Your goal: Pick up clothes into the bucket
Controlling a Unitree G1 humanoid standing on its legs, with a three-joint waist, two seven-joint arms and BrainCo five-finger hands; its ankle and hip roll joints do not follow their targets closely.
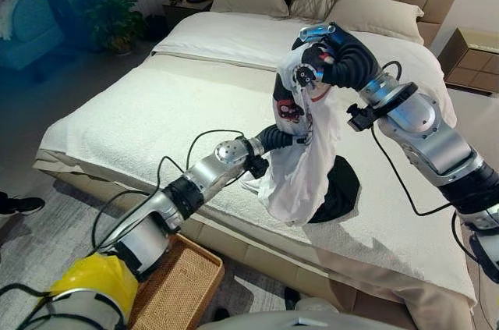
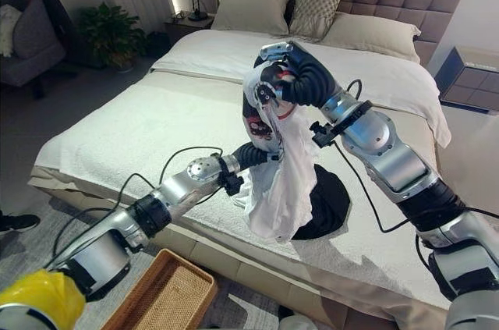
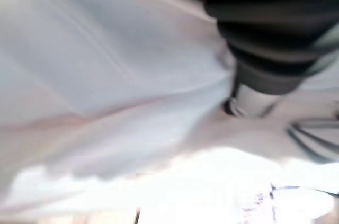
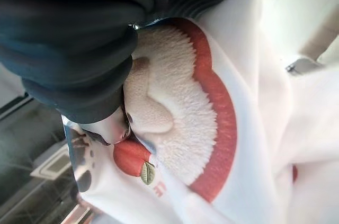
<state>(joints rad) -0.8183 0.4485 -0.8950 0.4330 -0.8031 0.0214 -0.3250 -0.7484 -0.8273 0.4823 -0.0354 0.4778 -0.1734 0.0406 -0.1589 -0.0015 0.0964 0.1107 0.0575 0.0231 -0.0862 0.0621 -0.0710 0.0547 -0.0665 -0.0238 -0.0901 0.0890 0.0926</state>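
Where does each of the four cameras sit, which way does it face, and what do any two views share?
Left eye view: on the head, looking down at the bed; the right hand holds up and the left hand is closing on a white garment above a dark garment, the right hand on top.
Right eye view: beside it, same scene; wicker basket below.
Left wrist view: on the left wrist, pressed against white cloth.
Right wrist view: on the right wrist, facing the garment's red print.
All four share the white garment.

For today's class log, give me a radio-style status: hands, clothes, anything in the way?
Right hand holds white shirt up above bed. Left hand buried in shirt, fingers hidden. Dark garment on bed. Wicker basket on floor, unobstructed.
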